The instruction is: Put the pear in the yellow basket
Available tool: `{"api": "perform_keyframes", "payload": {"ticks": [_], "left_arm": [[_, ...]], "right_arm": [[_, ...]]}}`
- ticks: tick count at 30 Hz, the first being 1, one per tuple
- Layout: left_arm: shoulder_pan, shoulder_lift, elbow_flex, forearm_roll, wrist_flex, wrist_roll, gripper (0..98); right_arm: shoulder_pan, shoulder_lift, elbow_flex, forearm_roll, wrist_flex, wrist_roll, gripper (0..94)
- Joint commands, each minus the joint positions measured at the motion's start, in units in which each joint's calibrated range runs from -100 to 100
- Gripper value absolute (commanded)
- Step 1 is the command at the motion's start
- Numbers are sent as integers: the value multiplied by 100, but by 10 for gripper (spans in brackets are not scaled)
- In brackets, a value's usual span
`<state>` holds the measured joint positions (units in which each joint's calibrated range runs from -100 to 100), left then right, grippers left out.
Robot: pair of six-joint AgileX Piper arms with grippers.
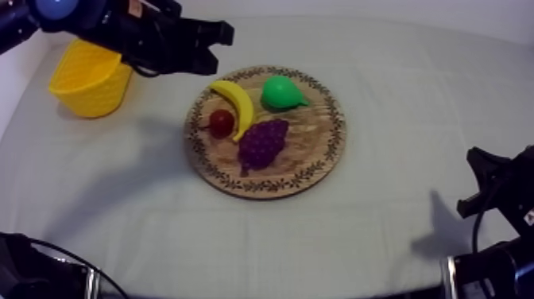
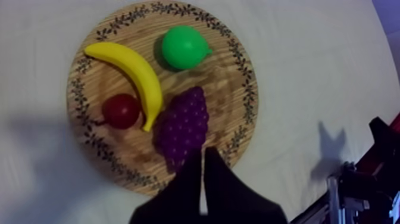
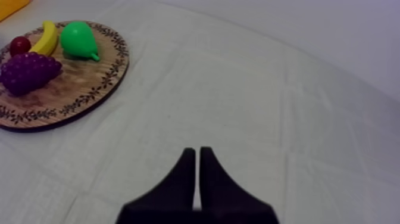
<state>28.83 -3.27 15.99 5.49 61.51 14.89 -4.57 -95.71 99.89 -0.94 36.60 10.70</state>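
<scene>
The green pear (image 1: pixel 282 93) (image 2: pixel 183 47) (image 3: pixel 78 40) lies on the far side of the round wooden board (image 1: pixel 314 151) (image 2: pixel 229 77) (image 3: pixel 89 83). The yellow basket (image 1: pixel 89 78) stands at the far left of the table. My left gripper (image 1: pixel 225 34) (image 2: pixel 202 156) hangs in the air between the basket and the board, its fingers together as a narrow wedge with nothing in them. In the left wrist view its tip is over the grapes (image 2: pixel 181 125). My right gripper (image 1: pixel 479 181) (image 3: pixel 197 152) rests low at the right, shut and empty, far from the board.
A banana (image 1: pixel 236 103), a small red fruit (image 1: pixel 222 122) and a bunch of purple grapes (image 1: pixel 262 143) share the board with the pear. The banana lies just left of the pear. Bare cloth stretches between the board and the basket.
</scene>
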Motion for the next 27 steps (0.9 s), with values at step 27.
{"api": "perform_keyframes", "payload": {"ticks": [27], "left_arm": [[-109, 3787, -4287, 368, 1441, 43, 0]], "right_arm": [[-3, -4, 0, -1, 1, -3, 4]]}}
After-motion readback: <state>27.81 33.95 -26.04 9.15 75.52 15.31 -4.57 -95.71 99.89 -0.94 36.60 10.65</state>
